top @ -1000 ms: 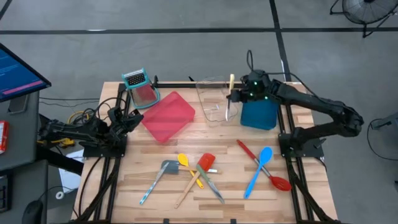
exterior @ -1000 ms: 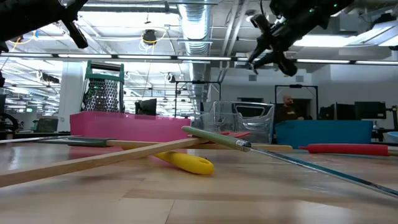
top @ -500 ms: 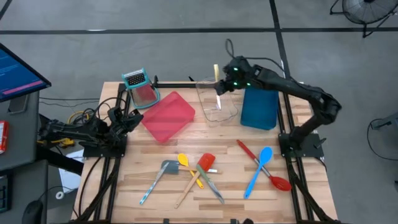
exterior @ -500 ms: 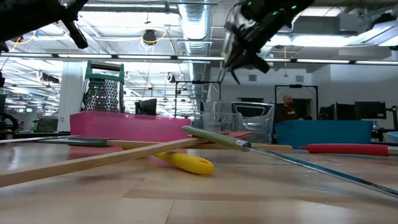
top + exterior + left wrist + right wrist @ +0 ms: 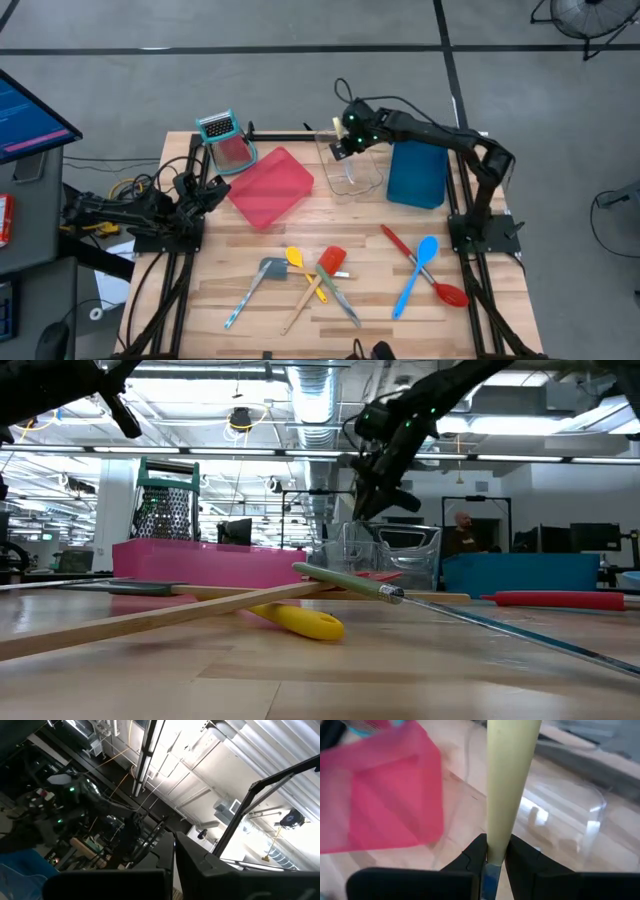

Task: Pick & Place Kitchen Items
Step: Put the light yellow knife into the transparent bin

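My right gripper hangs over the clear tray at the table's far middle, shut on a knife with a cream handle. It also shows in the low view. My left gripper waits shut at the table's left edge, beside the red tray. On the near half of the table lie the yellow spoon, the red spatula, the grey-teal spatula, a knife, the blue spoon and the red spoon. My right gripper pinches the knife between its two fingers at the narrow end of the cream handle, where the blade begins. The fingers slant down and lie across the knife. The knife is lifted clear above the clear tray.
A blue tray stands right of the clear tray. A teal-topped grater stands at the far left, behind the red tray. The utensils lie crossed over one another near the front middle. Bare wood shows between the trays and the utensils.
My right gripper has carried the knife toward the table's left edge, from beside the blue tray to over the clear tray, and has come down a little. It has stayed shut on the knife, which stays clear of the table.
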`<state>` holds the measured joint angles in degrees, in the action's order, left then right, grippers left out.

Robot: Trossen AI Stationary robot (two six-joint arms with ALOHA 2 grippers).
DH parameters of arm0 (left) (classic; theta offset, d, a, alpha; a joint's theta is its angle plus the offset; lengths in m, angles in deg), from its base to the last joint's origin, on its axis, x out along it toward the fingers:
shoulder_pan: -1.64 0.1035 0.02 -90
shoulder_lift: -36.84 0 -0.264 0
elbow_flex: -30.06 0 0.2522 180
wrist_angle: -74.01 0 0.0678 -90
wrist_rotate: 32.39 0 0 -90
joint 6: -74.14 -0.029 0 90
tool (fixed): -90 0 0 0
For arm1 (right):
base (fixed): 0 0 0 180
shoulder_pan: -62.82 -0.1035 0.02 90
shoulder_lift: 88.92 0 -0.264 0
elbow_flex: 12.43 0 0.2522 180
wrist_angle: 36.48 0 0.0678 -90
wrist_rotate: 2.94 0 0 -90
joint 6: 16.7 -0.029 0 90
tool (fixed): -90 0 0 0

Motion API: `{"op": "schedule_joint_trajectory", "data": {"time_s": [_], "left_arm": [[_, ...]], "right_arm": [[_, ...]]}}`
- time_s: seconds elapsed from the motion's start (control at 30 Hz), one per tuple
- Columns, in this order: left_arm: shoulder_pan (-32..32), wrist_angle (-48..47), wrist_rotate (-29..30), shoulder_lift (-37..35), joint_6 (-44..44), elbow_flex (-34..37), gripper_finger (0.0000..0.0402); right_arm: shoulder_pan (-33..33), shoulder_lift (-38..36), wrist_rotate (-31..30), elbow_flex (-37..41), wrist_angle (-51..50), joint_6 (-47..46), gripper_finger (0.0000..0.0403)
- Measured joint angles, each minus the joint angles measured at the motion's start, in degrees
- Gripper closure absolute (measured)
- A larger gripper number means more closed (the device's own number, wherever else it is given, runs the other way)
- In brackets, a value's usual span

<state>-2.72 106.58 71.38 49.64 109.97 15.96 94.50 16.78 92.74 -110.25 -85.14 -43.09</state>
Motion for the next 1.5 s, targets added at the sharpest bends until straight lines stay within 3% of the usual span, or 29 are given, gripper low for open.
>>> {"op": "schedule_joint_trajectory", "data": {"time_s": [0.43, 0.63, 1.0, 1.5], "left_arm": [[-0.01, -0.01, 0.08, 0.02, -0.02, -0.01, 0.0399], [-0.02, -0.02, 0.23, 0.02, -0.02, 0.01, 0.0399], [-0.02, -0.02, 0.14, 0.02, -0.04, 0.0, 0.0399], [0.0, 0.0, 0.02, 0.02, -0.04, 0.01, 0.0399]], "right_arm": [[-0.39, 3.53, -3.45, 0.04, -2.0, 2.0, 0.0345], [-1.94, 3.44, -10.08, 0.0, -1.45, 4.48, 0.0345], [-5.71, 5.81, -16.08, -0.04, 0.09, 8.28, 0.0345], [-6.0, 6.19, -16.72, 0.0, 0.88, 6.94, 0.0345]]}}
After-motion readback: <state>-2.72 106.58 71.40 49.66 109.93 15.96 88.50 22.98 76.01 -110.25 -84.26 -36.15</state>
